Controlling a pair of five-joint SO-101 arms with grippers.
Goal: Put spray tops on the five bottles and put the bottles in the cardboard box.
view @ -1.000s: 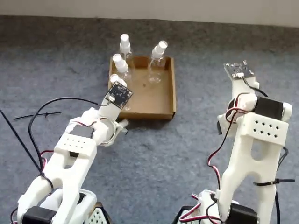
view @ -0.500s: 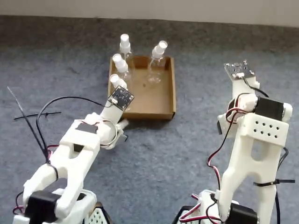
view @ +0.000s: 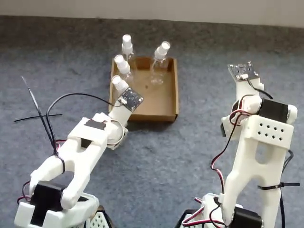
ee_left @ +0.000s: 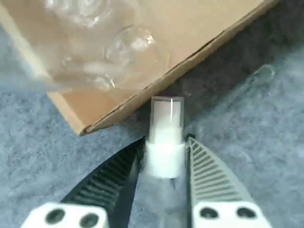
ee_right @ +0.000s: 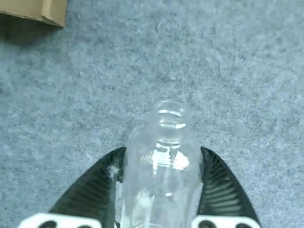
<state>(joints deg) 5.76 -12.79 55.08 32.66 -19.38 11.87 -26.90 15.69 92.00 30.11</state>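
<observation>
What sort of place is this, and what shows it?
Probably a robotics test bench: a white left arm and right arm with loose wires, a grey mat, a box holding spray bottles.

Capped bottles (view: 158,69) stand in the cardboard box (view: 176,90); one clear bottle (ee_right: 164,175) uncapped

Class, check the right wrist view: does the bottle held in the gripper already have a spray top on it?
No, the bottle in the right gripper shows a bare threaded neck with an open mouth.
</observation>
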